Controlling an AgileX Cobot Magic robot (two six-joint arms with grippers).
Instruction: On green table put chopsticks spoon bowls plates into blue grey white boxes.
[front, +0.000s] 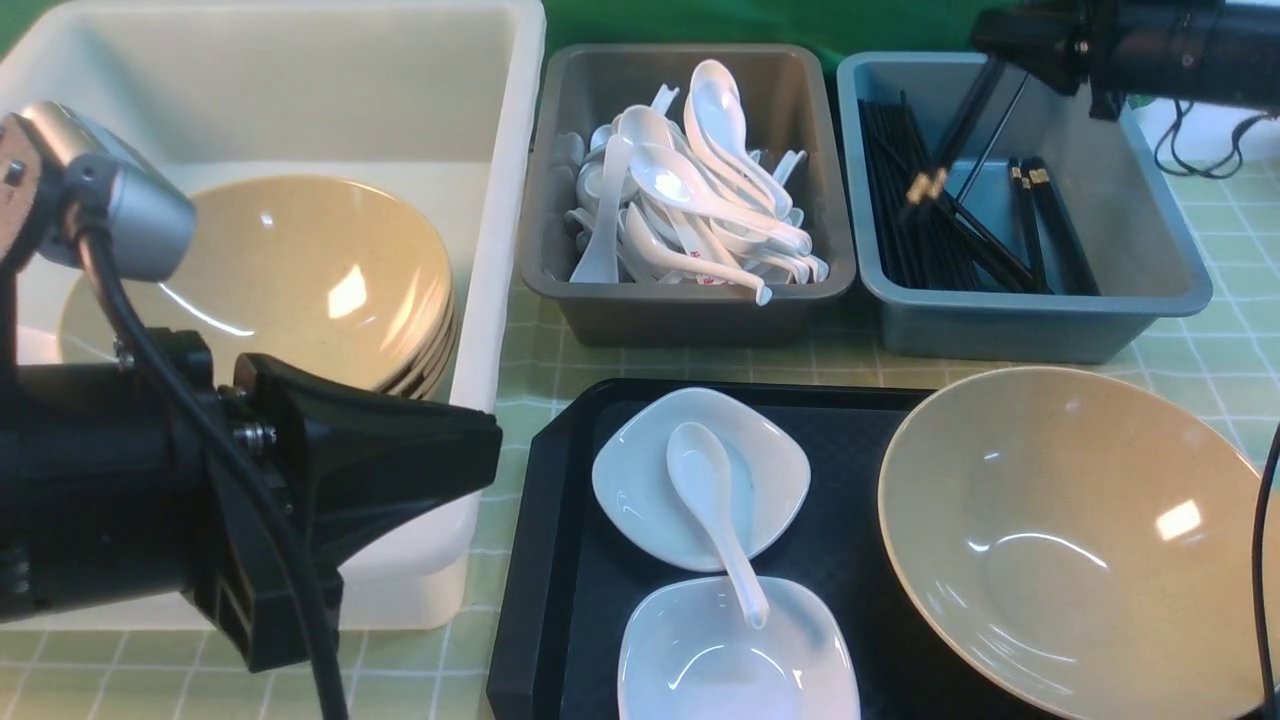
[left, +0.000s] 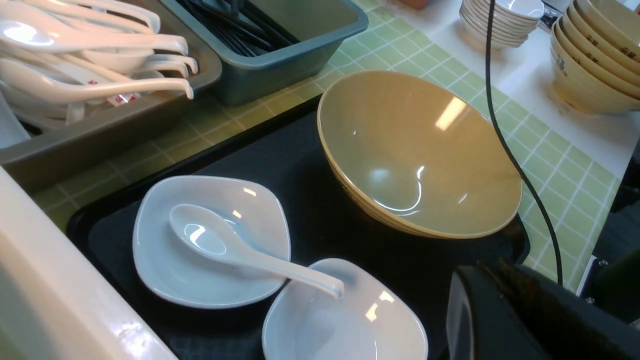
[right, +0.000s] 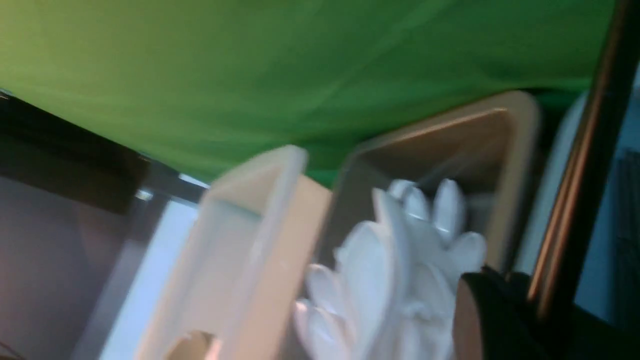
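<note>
My right gripper (front: 992, 55) hangs over the blue box (front: 1040, 320), shut on a pair of black chopsticks (front: 955, 130) whose gold-marked ends point down into it. Several more chopsticks (front: 905, 230) lie inside. On the black tray (front: 555, 560) are a tan bowl (front: 1070, 540), two white plates (front: 625, 485) (front: 720, 660) and a spoon (front: 705, 480) lying across both plates. My left gripper (front: 490, 440) is shut and empty, in front of the white box (front: 500, 200), which holds stacked bowls (front: 300, 270). The grey box (front: 690, 310) is heaped with spoons.
The green table (front: 1220, 340) shows between the boxes and the tray. In the left wrist view, a white surface beyond the table carries a stack of tan bowls (left: 595, 60) and a stack of white dishes (left: 505, 20). A black cable (left: 505, 145) hangs past the tray's bowl.
</note>
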